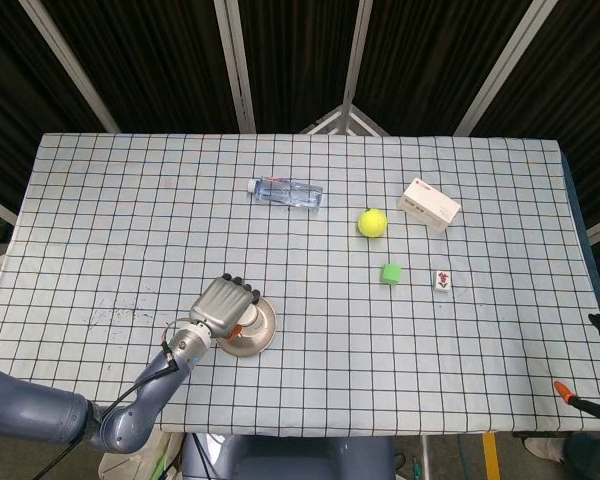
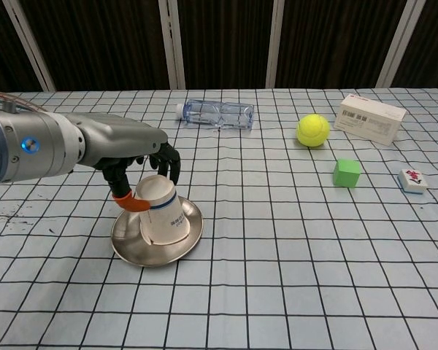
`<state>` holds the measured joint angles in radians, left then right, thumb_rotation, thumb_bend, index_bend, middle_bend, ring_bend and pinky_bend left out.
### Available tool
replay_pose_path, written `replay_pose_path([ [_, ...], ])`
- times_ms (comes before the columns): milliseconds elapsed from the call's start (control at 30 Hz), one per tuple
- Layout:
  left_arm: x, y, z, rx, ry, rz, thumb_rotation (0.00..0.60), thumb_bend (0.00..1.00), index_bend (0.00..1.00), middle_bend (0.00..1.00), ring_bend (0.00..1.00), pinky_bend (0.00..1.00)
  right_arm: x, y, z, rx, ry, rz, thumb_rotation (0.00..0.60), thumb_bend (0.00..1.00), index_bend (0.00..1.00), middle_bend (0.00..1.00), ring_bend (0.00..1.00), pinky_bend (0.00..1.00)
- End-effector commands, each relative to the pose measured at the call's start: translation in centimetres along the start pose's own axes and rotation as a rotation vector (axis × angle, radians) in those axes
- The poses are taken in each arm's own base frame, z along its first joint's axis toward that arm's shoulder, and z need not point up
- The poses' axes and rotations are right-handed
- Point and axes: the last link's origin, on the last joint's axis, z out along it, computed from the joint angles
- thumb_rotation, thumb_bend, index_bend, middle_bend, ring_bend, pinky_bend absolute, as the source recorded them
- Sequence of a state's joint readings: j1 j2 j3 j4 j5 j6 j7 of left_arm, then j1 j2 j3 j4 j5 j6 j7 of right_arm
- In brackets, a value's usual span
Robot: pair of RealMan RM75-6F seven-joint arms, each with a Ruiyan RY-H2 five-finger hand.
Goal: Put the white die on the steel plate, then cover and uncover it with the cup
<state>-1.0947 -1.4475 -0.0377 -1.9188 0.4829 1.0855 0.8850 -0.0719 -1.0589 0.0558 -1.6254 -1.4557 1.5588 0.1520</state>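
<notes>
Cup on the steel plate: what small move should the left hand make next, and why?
Probably lower the raised edge until the paper cup sits flat. The left hand grips it upside down over the steel plate, tilted, rim not fully seated. The white die is hidden beneath, so covering looks nearly done; lifting comes afterwards.

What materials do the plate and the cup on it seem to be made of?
The plate looks like brushed steel: grey-gold, with a soft sheen on its rim. The cup looks like matte white paper with small print, though thin plastic is possible. The left hand holds it upside down.
</notes>
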Motion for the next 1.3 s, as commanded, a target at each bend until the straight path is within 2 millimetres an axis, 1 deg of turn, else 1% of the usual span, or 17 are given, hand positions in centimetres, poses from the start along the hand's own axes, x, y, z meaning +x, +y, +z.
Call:
replay_pose_path([
  [33, 0.2, -0.2, 0.1, 0.002, 0.024, 0.022, 0.6, 0.55, 0.42, 0.39, 0.23, 0.23, 0.1, 0.1, -0.1, -0.001, 0.001, 0.0, 0.6, 0.04, 0.12, 0.12, 0.12, 0.02],
  [233, 0.2, -0.7, 0.2, 0.014, 0.066, 0.078, 0.6, 0.55, 0.42, 0.39, 0.23, 0.23, 0.0, 0.1, -0.1, 0.0, -0.001, 0.003, 0.6, 0.04, 0.12, 0.12, 0.12, 0.02],
  [500, -0.3, -1.0, 0.4, 0.016, 0.092, 0.135, 0.6, 0.55, 0.43, 0.39, 0.23, 0.23, 0.1, 0.1, -0.1, -0.001, 0.001, 0.006, 0.6, 0.04, 0.12, 0.12, 0.12, 0.02],
  [633, -0.6, -0.8, 0.3, -0.003, 0.084, 0.112, 0.6, 0.55, 0.43, 0.39, 0.23, 0.23, 0.1, 0.1, -0.1, -0.001, 0.001, 0.005, 0.6, 0.04, 0.12, 0.12, 0.12, 0.02],
  [933, -1.1, -0.2, -0.4, -0.066, 0.003, -0.026, 0.6, 0.55, 0.43, 0.39, 0.23, 0.23, 0.1, 0.2, -0.1, -0.003, -0.002, 0.002, 0.6, 0.04, 0.12, 0.12, 0.12, 0.02],
  [1067, -0.9, -0.3, -0.7, -0.09, -0.036, -0.087, 0.6, 0.55, 0.44, 0.39, 0.23, 0.23, 0.2, 0.2, -0.2, -0.006, -0.001, 0.001, 0.6, 0.04, 0.12, 0.12, 0.11, 0.02],
  [1300, -0.7, -0.9, -1.2, -0.101, -0.069, -0.101, 0.6, 0.55, 0.44, 0.39, 0.23, 0.23, 0.1, 0.2, -0.2, -0.004, -0.002, 0.0, 0.6, 0.04, 0.12, 0.12, 0.12, 0.02],
])
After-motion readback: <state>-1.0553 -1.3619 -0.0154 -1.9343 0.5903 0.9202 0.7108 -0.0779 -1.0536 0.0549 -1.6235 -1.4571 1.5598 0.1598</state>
